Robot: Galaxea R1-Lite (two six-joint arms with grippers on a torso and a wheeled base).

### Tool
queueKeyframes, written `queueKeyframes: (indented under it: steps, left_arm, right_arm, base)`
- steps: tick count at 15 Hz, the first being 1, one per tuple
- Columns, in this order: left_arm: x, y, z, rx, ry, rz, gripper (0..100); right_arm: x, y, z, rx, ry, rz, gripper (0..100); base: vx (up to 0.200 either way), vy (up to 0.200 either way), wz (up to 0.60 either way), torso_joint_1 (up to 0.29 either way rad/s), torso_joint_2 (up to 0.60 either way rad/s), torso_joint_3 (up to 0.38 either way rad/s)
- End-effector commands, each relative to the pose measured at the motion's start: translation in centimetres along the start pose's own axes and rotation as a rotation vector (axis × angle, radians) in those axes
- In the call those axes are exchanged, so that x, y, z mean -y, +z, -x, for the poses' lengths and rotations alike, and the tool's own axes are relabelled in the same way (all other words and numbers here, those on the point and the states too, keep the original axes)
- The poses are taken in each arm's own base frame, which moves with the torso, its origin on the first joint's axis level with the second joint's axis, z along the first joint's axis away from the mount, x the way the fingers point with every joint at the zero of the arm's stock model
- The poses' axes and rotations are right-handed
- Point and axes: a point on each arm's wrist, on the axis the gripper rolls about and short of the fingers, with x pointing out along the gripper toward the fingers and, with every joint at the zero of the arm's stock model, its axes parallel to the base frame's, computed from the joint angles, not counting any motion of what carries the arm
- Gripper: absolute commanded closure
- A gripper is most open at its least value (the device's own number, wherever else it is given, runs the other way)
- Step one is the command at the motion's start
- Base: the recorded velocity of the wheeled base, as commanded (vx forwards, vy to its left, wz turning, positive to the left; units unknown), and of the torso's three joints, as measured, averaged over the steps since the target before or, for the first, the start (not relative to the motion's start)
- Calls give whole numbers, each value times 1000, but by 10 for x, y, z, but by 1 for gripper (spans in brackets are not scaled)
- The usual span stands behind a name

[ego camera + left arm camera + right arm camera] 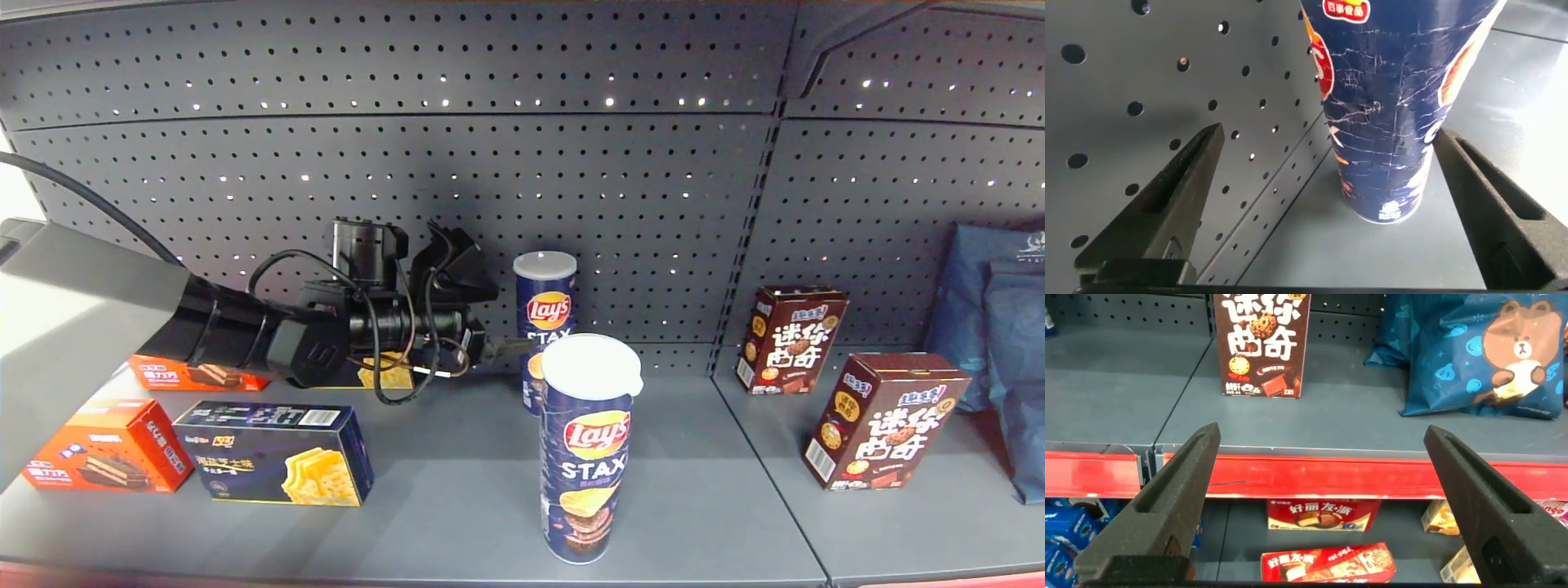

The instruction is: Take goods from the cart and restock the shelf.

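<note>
Your L gripper (508,349) is at the rear chip can (544,306), at the back of the shelf (457,490), close to the pegboard (408,180). Can: tall dark-blue tube, white lid, red/yellow logo, upright. L wrist cam: jaws spread wide, can base between them, one pad (1486,204) just beside it, can't tell if touching. Front chip can (588,449), same look, stands nearer the shelf edge. Room: bare deck between the front can and the dark cracker box (277,464) on the left, also toward the brown box (886,420) on the right. R gripper (1321,431): jaws wide, holding nothing, facing the red shelf lip (1306,475).
</note>
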Motion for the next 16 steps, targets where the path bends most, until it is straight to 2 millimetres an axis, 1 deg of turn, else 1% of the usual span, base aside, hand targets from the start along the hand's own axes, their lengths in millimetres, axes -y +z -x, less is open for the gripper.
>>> queueKeyframes:
  steps: [1,8,10,11,13,16]
  left_arm:
    - [0,1,1,2,2,-1,0]
    - [-7,-2,4,-2,20,6,0]
    - [-6,-4,5,-7,20,9,0]
    - [-3,-2,5,-2,13,4,0]
    - [3,10,13,20,13,-14,0]
    - [9,28,31,47,42,-38,0]
  right_arm:
    - [0,0,0,-1,2,0,0]
    - [0,0,0,-1,2,0,0]
    - [0,0,0,-1,2,0,0]
    - [0,0,0,-1,2,0,0]
    - [0,0,0,-1,2,0,0]
    - [0,0,0,-1,2,0,0]
  base:
    - [0,0,0,0,0,0]
    - [0,0,0,0,0,0]
    - [0,0,0,0,0,0]
    - [0,0,0,0,0,0]
    - [0,0,0,0,0,0]
    - [0,0,0,0,0,0]
